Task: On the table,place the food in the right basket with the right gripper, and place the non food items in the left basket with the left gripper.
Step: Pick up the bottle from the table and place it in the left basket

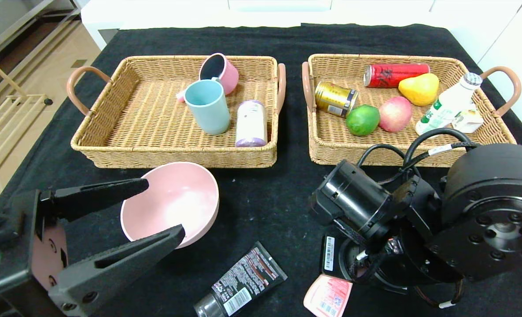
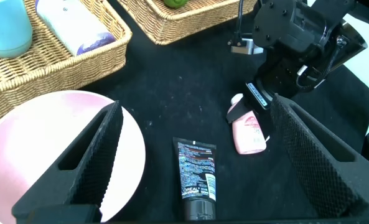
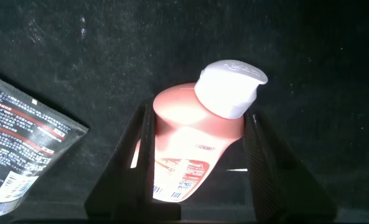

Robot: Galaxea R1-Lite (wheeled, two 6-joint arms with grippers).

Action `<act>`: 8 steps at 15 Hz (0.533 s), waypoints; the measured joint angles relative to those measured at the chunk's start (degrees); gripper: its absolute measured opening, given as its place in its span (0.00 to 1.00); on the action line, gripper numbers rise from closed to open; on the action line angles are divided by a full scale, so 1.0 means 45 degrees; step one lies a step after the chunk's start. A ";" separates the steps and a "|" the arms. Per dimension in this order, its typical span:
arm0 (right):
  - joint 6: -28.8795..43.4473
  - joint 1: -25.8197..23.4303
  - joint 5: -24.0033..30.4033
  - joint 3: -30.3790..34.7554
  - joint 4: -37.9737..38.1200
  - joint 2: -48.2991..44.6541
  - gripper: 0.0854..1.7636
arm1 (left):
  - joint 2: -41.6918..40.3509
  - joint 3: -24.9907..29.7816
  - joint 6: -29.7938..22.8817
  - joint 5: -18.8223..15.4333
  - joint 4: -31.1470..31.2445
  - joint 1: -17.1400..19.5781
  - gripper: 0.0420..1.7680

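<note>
The pink bowl (image 1: 173, 198) sits on the black table (image 1: 265, 189) in front of the left basket (image 1: 173, 156). My left gripper (image 1: 164, 207) is open, its fingers above the bowl's right side and the cloth beside it; the left wrist view shows the gripper (image 2: 195, 106) and the bowl (image 2: 47, 137). The pale pink bottle (image 1: 329, 296) lies on the cloth at the front. My right gripper (image 1: 349, 268) points down and is shut on its shoulder (image 3: 184, 155). The black tube (image 1: 243, 281) lies loose between the arms. The lime (image 1: 363, 119), peach (image 1: 395, 113) and white bottle (image 1: 448, 105) lie in the right basket (image 1: 331, 152).
The left basket holds a blue mug (image 1: 208, 105), a pink mug (image 1: 219, 70) and a white canister (image 1: 251, 123). The right basket also holds a gold can (image 1: 336, 99), a red can (image 1: 395, 75), a yellow fruit (image 1: 419, 88) and a small carton (image 1: 468, 119).
</note>
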 joint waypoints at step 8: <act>-0.0027 0.0168 -0.0014 -0.0111 0.0043 -0.0341 0.47 | 0.0983 0.0019 0.0000 0.0000 0.0043 0.0000 0.97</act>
